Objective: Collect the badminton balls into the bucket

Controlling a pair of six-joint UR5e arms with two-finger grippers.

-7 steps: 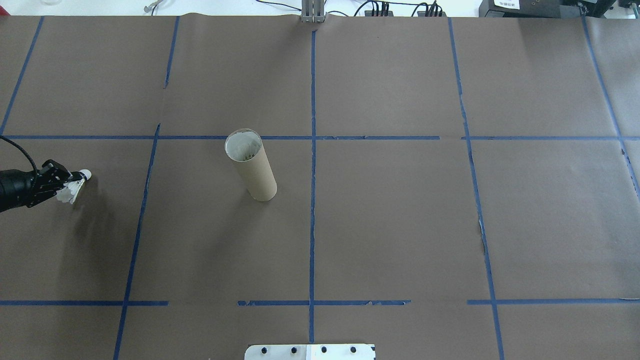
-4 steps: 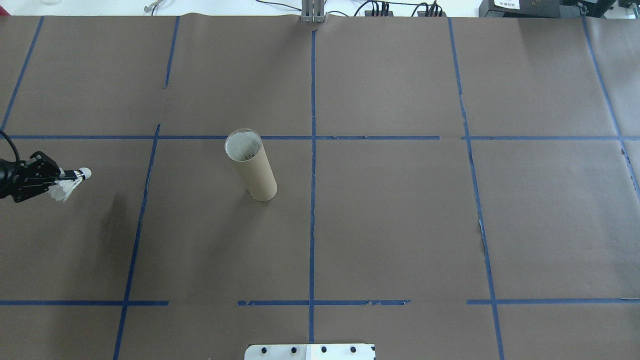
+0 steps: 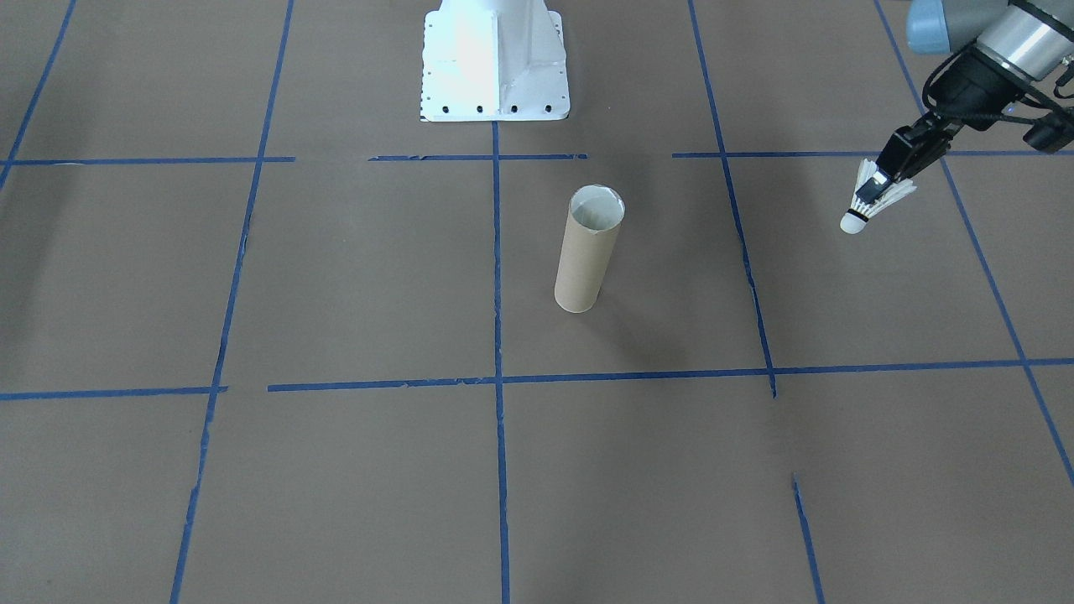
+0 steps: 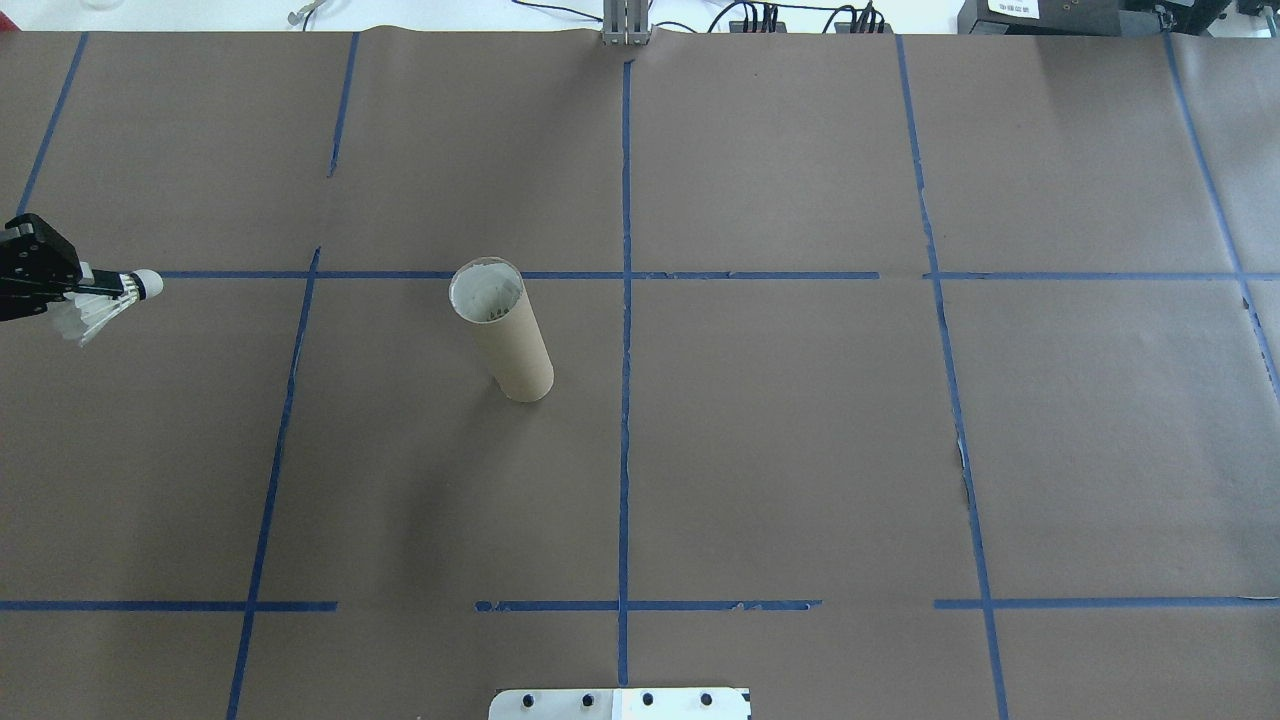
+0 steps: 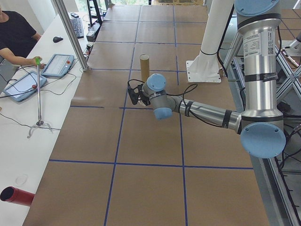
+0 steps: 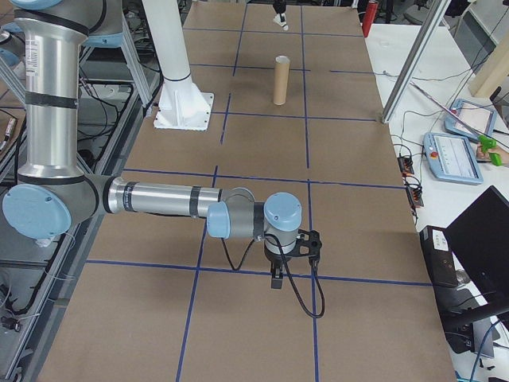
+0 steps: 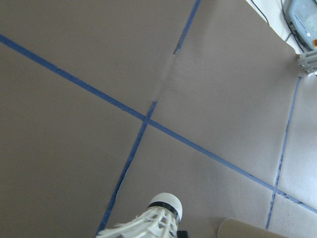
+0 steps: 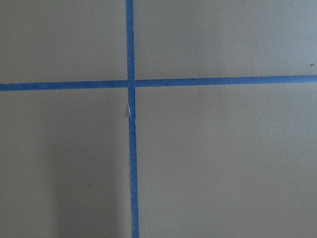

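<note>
At counter's far-left edge: left hand [image 4: 85, 280], clenched on shuttlecock [image 4: 105, 297], has lifted, drifted farther; tube [image 4: 500, 330] well apart; carry underway. Right hand [image 6: 274, 280]: grip state untellable.

Brown paper-covered table [image 4: 800, 450] gridded with blue tape lines [image 4: 625, 400]; white side bench [image 5: 28, 141] at left of the left-side view carries tablets and cables.
</note>
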